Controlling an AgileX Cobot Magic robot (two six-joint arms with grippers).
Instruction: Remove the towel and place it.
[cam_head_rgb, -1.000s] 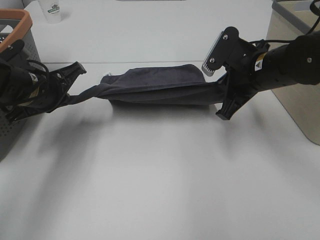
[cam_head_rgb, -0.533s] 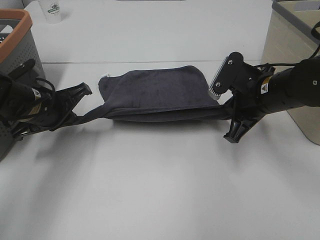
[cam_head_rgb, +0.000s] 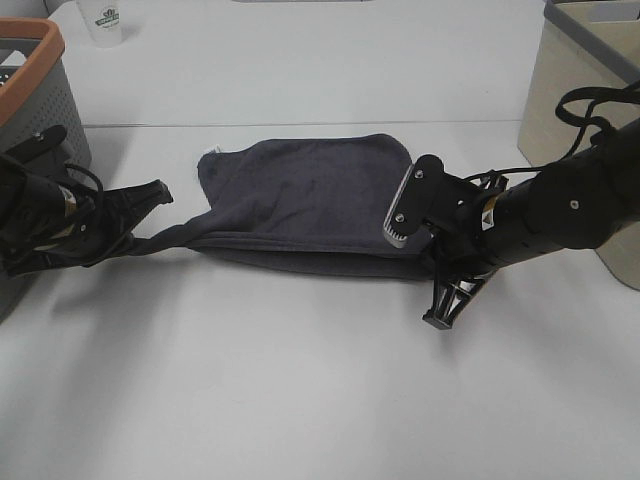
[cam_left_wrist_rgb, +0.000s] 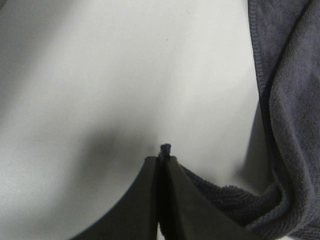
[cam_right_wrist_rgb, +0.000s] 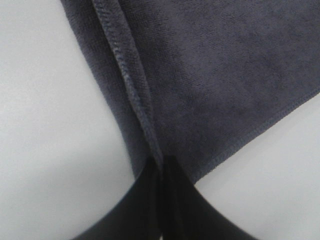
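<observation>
Holding: left gripper (cam_left_wrist_rgb: 162, 162) was pinched shut on a towel (cam_head_rgb: 310, 195) corner; right gripper (cam_right_wrist_rgb: 162, 170) was pinched shut on the hem at the other end.
Towel: lay doubled on the table (cam_head_rgb: 300, 390) between the two grippers, its front fold drawn from one to the other.
Handling: soft, light, limp; likely to sag and bunch; hemmed corners looked the surest hold.
Beyond: basket (cam_head_rgb: 48, 42) outboard of the left gripper, bin (cam_head_rgb: 570, 90) outboard of the right.
</observation>
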